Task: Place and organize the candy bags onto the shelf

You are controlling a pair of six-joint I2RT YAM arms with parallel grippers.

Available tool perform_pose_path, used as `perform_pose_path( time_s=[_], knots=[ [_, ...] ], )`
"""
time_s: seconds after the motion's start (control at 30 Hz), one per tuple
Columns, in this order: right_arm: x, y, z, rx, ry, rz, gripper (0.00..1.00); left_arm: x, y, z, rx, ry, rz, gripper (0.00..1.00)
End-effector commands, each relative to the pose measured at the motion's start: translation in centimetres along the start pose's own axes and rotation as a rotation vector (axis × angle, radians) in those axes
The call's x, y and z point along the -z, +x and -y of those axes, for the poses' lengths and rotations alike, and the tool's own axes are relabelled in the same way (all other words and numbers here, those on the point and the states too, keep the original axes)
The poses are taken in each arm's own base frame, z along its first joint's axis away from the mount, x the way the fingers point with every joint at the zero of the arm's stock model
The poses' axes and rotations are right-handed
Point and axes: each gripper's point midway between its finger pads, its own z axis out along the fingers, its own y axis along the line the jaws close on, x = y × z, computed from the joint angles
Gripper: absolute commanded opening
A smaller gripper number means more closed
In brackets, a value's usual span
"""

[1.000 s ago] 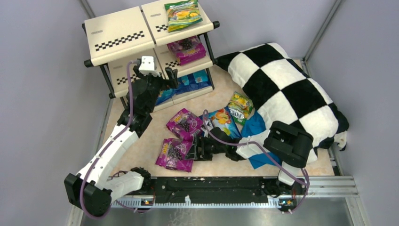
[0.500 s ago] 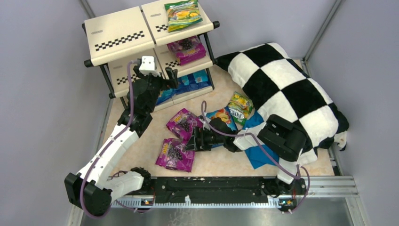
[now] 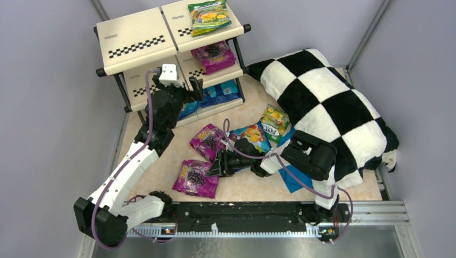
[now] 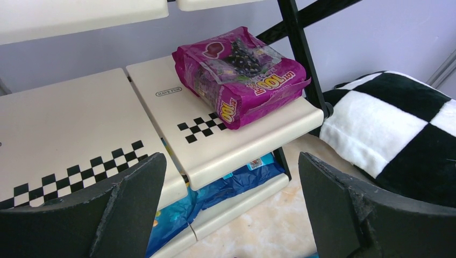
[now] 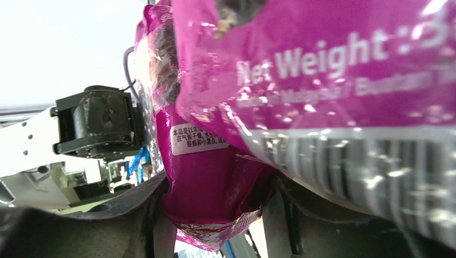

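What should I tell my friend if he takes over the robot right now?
Left end effector: open, empty, facing the shelf.
Right end effector: low on the table, between the far purple bag and the near purple bag. A purple corner sits between its fingers; I cannot tell if it is clamped.
Done: top green-yellow bag, middle purple bag and bottom blue bags are on the shelf.
Left: both loose purple bags, the loose blue bag and the loose green-yellow bag need shelving.
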Motion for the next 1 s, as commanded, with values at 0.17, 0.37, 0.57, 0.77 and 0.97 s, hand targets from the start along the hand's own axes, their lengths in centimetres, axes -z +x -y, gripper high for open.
perform_pose_path(
  time_s=[0.17,0.37,0.57,0.77,0.97],
  knots=[
    [0.8,-0.3,-3.7,-0.049,-0.114,0.056,0.40,0.0,-2.8,0.2,0.005,0.002,0.068,0.99],
    [2.5,-0.2,-5.7,-0.073,-0.152,0.083,0.32,0.7,-4.0,0.2,0.011,0.006,0.094,0.99],
    [4.2,-0.5,-8.2,-0.078,-0.197,0.123,0.26,2.1,-6.1,-0.3,0.012,-0.010,0.153,0.99],
    [5.5,-1.8,-10.4,-0.053,-0.206,0.181,0.21,3.1,-7.4,-1.0,0.013,-0.027,0.191,0.99],
    [5.9,-3.5,-13.2,-0.029,-0.241,0.221,0.18,3.5,-7.9,-1.4,0.006,-0.047,0.207,0.99]
  ],
)
